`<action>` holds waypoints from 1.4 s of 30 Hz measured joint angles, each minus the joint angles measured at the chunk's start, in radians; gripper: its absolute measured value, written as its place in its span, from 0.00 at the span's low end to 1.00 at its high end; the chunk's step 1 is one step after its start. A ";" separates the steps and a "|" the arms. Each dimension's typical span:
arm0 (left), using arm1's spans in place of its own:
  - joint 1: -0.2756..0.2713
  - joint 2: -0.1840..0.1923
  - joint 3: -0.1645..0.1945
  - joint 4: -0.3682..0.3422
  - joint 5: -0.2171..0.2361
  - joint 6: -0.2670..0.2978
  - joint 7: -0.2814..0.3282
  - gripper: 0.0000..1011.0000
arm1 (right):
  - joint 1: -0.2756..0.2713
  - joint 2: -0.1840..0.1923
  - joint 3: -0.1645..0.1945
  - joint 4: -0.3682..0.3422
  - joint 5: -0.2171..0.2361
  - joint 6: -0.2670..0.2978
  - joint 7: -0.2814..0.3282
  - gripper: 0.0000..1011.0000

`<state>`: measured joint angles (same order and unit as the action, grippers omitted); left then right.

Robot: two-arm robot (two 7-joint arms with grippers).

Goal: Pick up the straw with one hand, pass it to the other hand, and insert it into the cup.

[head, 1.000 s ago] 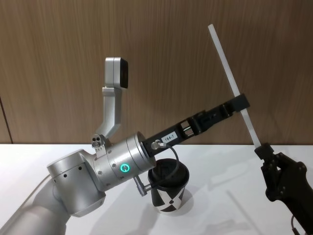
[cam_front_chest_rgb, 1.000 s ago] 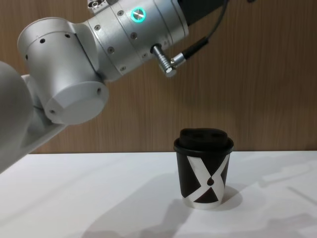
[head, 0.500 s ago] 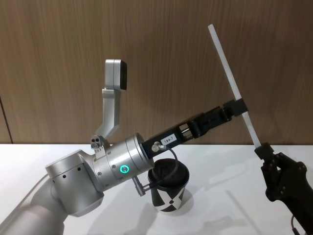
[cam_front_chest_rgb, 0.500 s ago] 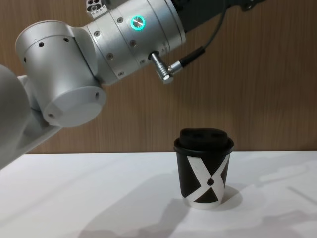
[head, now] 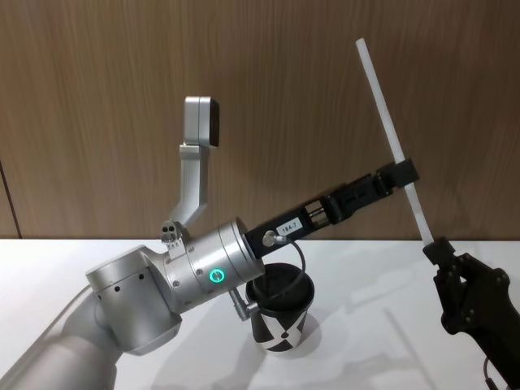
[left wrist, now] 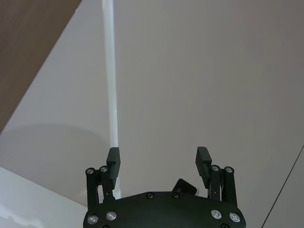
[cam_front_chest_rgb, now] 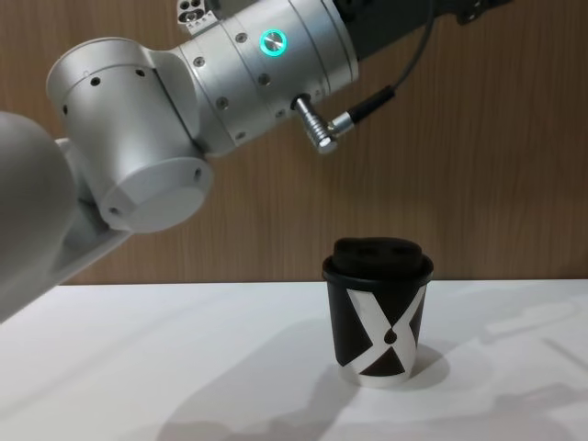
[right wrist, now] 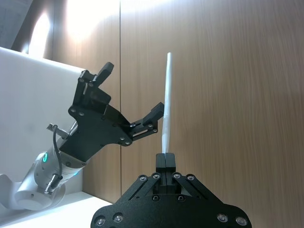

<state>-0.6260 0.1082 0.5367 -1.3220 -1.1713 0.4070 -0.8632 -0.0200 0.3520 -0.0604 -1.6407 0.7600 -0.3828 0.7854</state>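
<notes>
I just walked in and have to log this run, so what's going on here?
The right gripper is shut on the lower end of the straw and holds it tilted up in the air. The left gripper is open at the straw's middle, with the straw close beside one finger, not yet closed. The lidded cup stands on the table below, with no straw in it.

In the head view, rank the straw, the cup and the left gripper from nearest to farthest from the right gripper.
1. The straw: pinched in the right gripper itself.
2. The left gripper: open, higher up beside the straw.
3. The cup: lowest, off to the left.
</notes>
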 joint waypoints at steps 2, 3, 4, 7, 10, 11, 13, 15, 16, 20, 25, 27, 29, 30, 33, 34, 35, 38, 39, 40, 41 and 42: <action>-0.002 -0.002 0.001 0.004 -0.002 0.000 0.002 0.99 | 0.000 0.000 0.000 0.000 0.000 0.000 0.000 0.00; -0.004 -0.003 0.002 0.008 -0.003 -0.001 0.005 0.99 | 0.000 0.000 0.000 0.000 0.000 0.000 0.000 0.00; -0.005 -0.003 0.002 0.010 -0.004 -0.001 0.006 0.99 | 0.000 0.000 0.000 0.000 0.000 0.000 0.000 0.00; -0.008 -0.004 0.003 0.015 -0.006 -0.002 0.008 0.99 | 0.000 0.000 0.000 0.000 0.000 0.000 0.000 0.00; -0.012 -0.004 0.004 0.025 -0.010 -0.004 0.012 0.99 | 0.000 0.000 0.000 0.000 0.000 0.000 0.000 0.00; -0.013 -0.003 0.004 0.026 -0.011 -0.004 0.012 0.99 | 0.000 0.000 0.000 0.000 0.000 0.000 0.000 0.00; -0.014 -0.002 0.004 0.029 -0.012 -0.005 0.014 0.99 | 0.000 0.000 0.000 0.000 0.000 0.000 0.000 0.00; -0.016 0.001 0.005 0.033 -0.013 -0.007 0.014 0.99 | 0.000 0.000 0.000 0.000 0.000 0.000 0.000 0.00; -0.017 0.001 0.005 0.034 -0.013 -0.007 0.015 0.99 | 0.000 0.000 0.000 0.000 0.000 0.000 0.000 0.00; -0.020 0.004 0.007 0.040 -0.015 -0.009 0.014 0.99 | 0.000 0.000 0.000 0.000 0.000 0.000 0.000 0.00; -0.026 0.005 0.013 0.050 -0.016 -0.010 0.012 0.99 | 0.000 0.000 0.000 0.000 0.000 0.000 0.000 0.00; -0.030 0.004 0.017 0.055 -0.017 -0.011 0.009 0.99 | 0.000 0.000 0.000 0.000 0.000 0.000 0.000 0.00; -0.034 0.003 0.021 0.060 -0.017 -0.012 0.006 0.99 | 0.000 0.000 0.000 0.000 0.000 0.000 0.000 0.00; -0.035 0.002 0.023 0.062 -0.017 -0.012 0.005 0.99 | 0.000 0.000 0.000 0.000 0.000 0.000 0.000 0.00; -0.040 -0.002 0.029 0.069 -0.017 -0.014 0.003 0.99 | 0.000 0.000 0.000 0.000 0.000 0.000 0.000 0.00; -0.042 -0.003 0.030 0.071 -0.017 -0.014 0.002 0.99 | 0.000 0.000 0.000 0.000 0.000 0.000 0.000 0.00; -0.044 -0.005 0.033 0.075 -0.017 -0.015 0.002 0.99 | 0.000 0.000 0.000 0.000 0.000 0.000 0.000 0.00; -0.048 -0.009 0.037 0.083 -0.018 -0.017 0.001 0.99 | 0.000 0.000 0.000 0.000 0.000 0.000 0.000 0.00; -0.049 -0.010 0.038 0.085 -0.018 -0.018 0.001 0.99 | 0.000 0.000 0.000 0.000 0.000 0.000 0.000 0.00; -0.051 -0.012 0.039 0.087 -0.018 -0.018 0.001 0.99 | 0.000 0.000 0.000 0.000 0.000 0.000 0.000 0.00; -0.051 -0.012 0.040 0.089 -0.019 -0.019 0.001 0.99 | 0.000 0.000 0.000 0.000 0.000 0.000 0.000 0.00; -0.053 -0.015 0.042 0.093 -0.019 -0.021 0.002 0.99 | 0.000 0.000 0.000 0.000 0.000 0.000 0.000 0.00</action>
<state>-0.6794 0.0935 0.5786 -1.2294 -1.1904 0.3865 -0.8613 -0.0201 0.3520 -0.0604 -1.6406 0.7600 -0.3829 0.7854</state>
